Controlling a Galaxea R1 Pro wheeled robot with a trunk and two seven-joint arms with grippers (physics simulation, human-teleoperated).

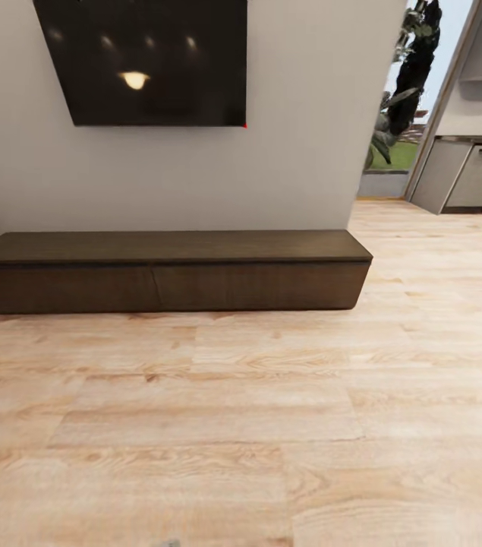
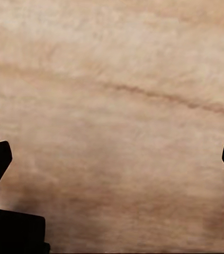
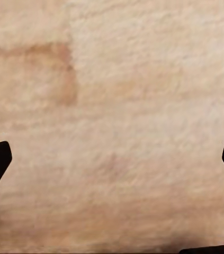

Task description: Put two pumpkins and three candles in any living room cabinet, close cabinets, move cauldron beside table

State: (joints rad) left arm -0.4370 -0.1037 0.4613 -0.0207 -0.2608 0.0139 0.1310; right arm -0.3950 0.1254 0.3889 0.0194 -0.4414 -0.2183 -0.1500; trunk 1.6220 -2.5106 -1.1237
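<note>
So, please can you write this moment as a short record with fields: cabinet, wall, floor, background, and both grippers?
cabinet: long dark-brown low unit against the wall, drawer fronts flush, looks closed
wall: dark screen mounted above the cabinet
floor: light wood planks, seen under both grippers
background: plant and grey kitchen units through the opening on the right
left gripper: open, empty, over the floor
right gripper: open, empty, over the floor
</note>
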